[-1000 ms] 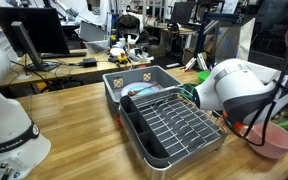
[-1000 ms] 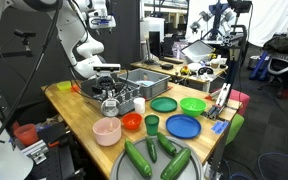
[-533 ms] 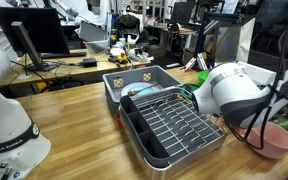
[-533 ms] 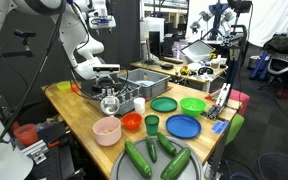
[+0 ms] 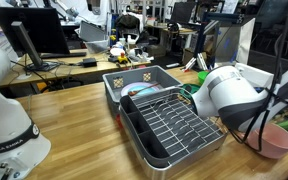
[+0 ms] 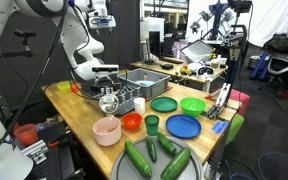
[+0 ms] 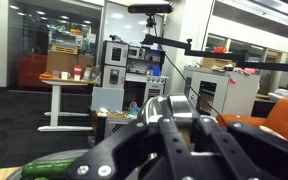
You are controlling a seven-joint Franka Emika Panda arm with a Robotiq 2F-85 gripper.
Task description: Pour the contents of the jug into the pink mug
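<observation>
The small shiny metal jug (image 6: 110,104) is sitting in the gripper (image 6: 108,97), which is looking clamped on it and holding it clear of the wooden table (image 6: 68,101), probably so it can be tipped. The wide pale pink round mug (image 6: 106,130) is standing mouth-up just below the gripper, near the table edge. The small red-orange bowl (image 6: 132,122) is sitting just beside the mug.
</observation>
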